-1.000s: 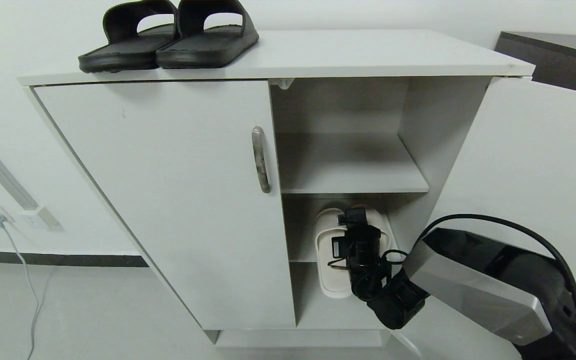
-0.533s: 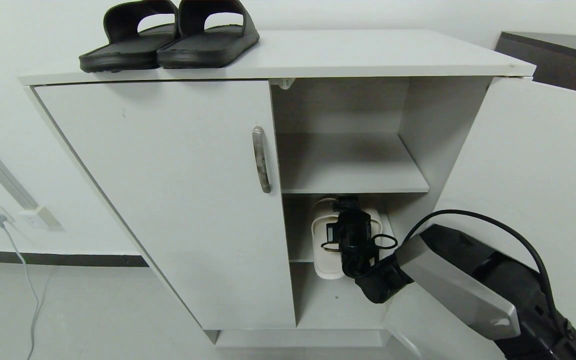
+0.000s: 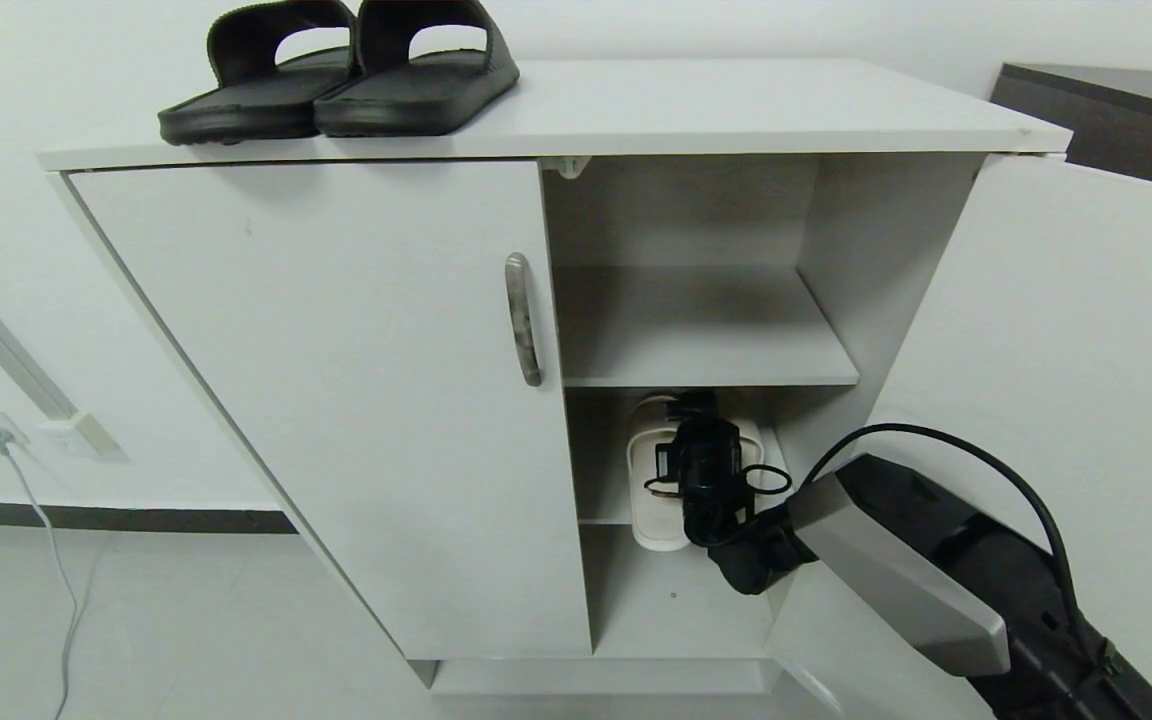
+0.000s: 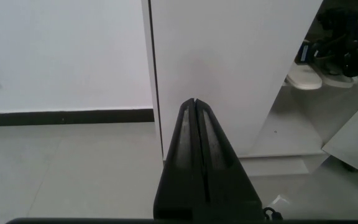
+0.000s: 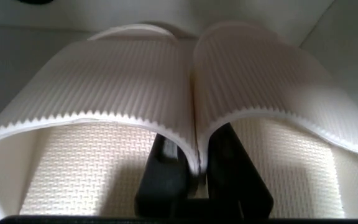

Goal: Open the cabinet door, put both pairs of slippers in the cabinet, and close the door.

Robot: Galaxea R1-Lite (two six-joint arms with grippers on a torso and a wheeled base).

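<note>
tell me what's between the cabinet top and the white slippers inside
Just the upper shelf, above the white slippers, in the head view.

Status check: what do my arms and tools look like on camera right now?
The right arm has a black body with a silver-grey boxy cover and a black cable arching over it, ending in a black right tool. The left tool is black, with two flat tapering fingers.

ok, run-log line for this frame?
right gripper shut on white slippers, in cabinet | left gripper shut | black slippers on top | door open
</note>
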